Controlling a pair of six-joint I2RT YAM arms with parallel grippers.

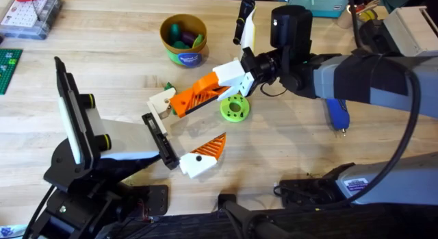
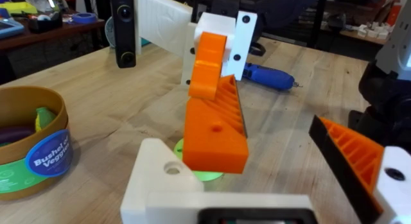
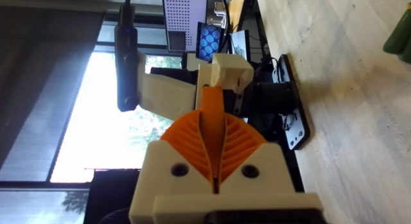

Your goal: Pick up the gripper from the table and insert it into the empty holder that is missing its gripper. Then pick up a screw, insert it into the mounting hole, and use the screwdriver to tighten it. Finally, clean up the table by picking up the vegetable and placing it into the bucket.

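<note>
The loose gripper (image 1: 203, 157), an orange piece, is held in my right gripper. My left gripper (image 1: 162, 121) is open; its other side is a bare white holder (image 1: 162, 101) (image 2: 168, 167) with a hole. My right gripper (image 1: 198, 94) (image 3: 215, 105) is shut, its orange fingers (image 2: 215, 131) closed on the loose gripper, tips at that holder. The blue screwdriver (image 1: 337, 112) (image 2: 270, 75) lies to the right. A small dark green vegetable (image 1: 168, 85) sits near the yellow bucket (image 1: 183, 39) (image 2: 32, 153). The screw is out of view.
A lime-green disc (image 1: 235, 107) lies under the right gripper. A black-and-white camera bar (image 1: 243, 23) (image 2: 122, 28) stands behind it. A parts box (image 1: 31, 13) and a green mat (image 1: 8, 68) sit at the far left. Toy pieces fill the bucket.
</note>
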